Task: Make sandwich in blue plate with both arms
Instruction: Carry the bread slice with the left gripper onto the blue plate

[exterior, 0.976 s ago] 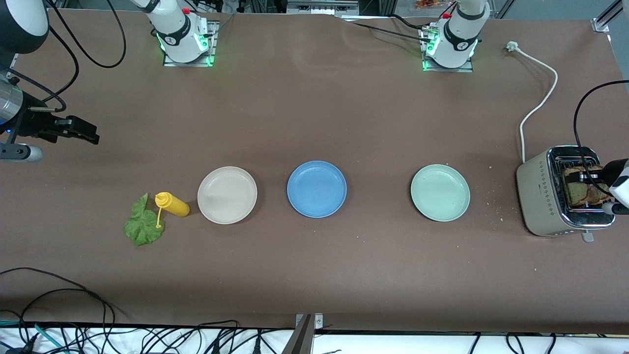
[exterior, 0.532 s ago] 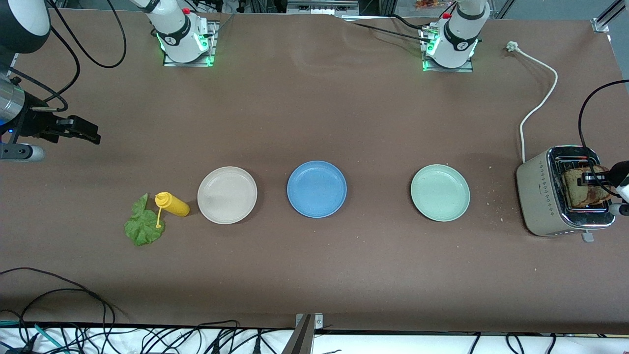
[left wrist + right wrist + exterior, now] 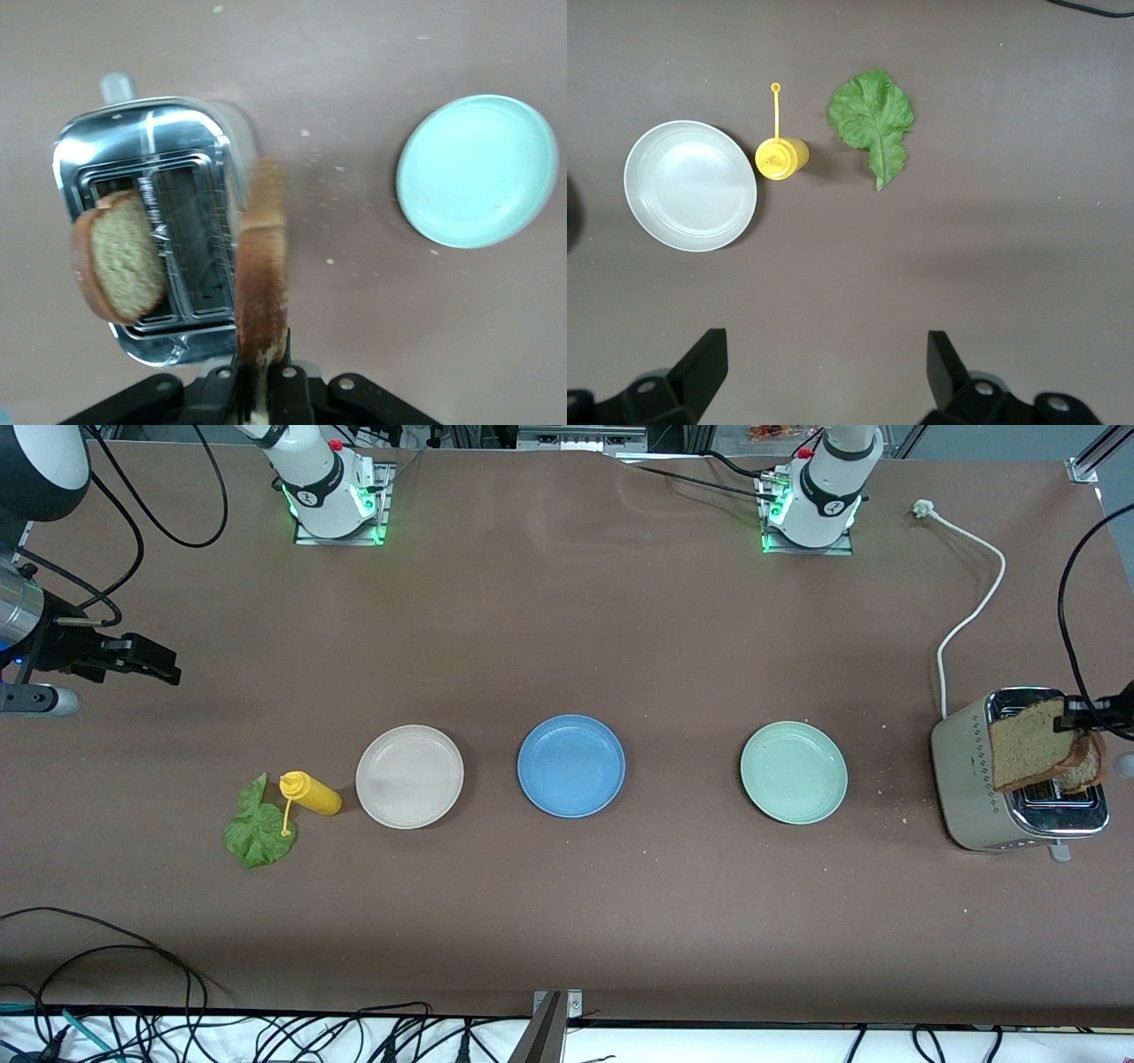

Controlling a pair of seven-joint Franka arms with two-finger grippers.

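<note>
Had lifted a bread slice (image 3: 1026, 746) clear of the toaster (image 3: 974, 779) in the clamped left pincer (image 3: 262, 372) since earlier, right pincer (image 3: 824, 367) waiting agape over the brown table (image 3: 567, 646).

The left gripper (image 3: 1083, 710) is mostly cut off at the front view's right edge; in its wrist view the fingers show up to their tips at the bottom edge. The held bread slice (image 3: 262, 266) is motion-blurred there (its upper end smears into the table). The right gripper (image 3: 827, 361) is cropped along the bottom.
</note>
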